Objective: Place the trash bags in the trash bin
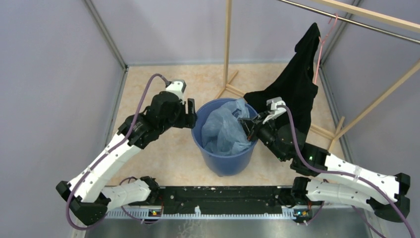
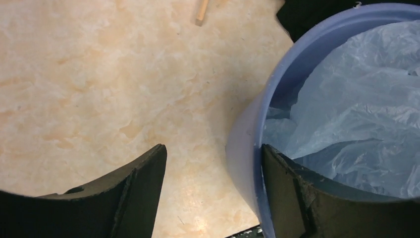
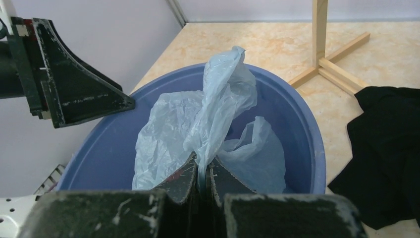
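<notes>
Right gripper [image 3: 202,167] pinches light-blue trash bag [image 3: 218,99], which sits mostly inside trash bin [image 3: 297,124]. Left gripper [image 2: 213,151] stands spread wide, straddling the rim.

1. the trash bag [image 1: 223,131] lies in the trash bin [image 1: 225,166].
2. the bin stands between my left gripper [image 1: 193,115] and my right gripper [image 1: 244,123].
3. the garment [image 1: 297,94] hangs behind it, to the right.

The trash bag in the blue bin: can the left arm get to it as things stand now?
Probably yes. The left fingers stand open astride the bin rim, one on the inner side close to the trash bag, with nothing between. The right fingers hold the bag pinched, though.
</notes>
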Controlling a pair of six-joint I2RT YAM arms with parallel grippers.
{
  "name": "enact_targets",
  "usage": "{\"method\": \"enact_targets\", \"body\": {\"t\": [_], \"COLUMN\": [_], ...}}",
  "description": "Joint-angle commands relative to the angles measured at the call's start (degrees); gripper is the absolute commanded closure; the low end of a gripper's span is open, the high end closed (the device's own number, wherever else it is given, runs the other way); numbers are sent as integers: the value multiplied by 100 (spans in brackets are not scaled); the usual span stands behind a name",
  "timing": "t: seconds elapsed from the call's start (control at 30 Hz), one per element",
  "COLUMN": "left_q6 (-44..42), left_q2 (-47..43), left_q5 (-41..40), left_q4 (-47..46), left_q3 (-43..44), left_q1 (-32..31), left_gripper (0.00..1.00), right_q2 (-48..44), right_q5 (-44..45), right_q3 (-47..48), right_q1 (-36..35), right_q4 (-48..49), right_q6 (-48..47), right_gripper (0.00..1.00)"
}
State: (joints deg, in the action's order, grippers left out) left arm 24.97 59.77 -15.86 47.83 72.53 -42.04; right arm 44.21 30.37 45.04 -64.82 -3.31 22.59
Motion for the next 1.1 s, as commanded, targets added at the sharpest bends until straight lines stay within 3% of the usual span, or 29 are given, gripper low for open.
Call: {"method": "enact_targets", "body": {"t": [0.0,0.27,0.43,0.57,0.73,0.93,1.0,1.07], "left_q6": [-554,-1307,-1412,-1391,-1461,-972,-841,-798], "left_q2": [230,917,1354,1519,1820,1675,1520,1446], "left_q5": [826,277,36,-164,111,220,69,-28], "left_q4": [-348,-797,-1033,-1396,-1664,-1482,-1271,-947], "left_q3": [-96,417,912,1071,1216,674,570,772], "left_q1": [108,117,150,194,237,235,235,240], "left_gripper": [33,66,94,100,100,100,86,55], "right_q2": [66,1374,1761,2016,2028,1981,1988,1951], "right_q5": [122,-233,-276,-592,-436,-231,-260,-256], "right_q3": [376,1420,1638,1822,1789,1656,1649,1613], "right_q1": [48,48,44,52,48,57,55,55], "right_q4": [-37,-265,139,296,480,428,374,370], "right_q6": [324,-606,-1059,-1352,-1550,-1413,-1455,-1547], "right_gripper": [100,100,100,100,100,100,100,100]}}
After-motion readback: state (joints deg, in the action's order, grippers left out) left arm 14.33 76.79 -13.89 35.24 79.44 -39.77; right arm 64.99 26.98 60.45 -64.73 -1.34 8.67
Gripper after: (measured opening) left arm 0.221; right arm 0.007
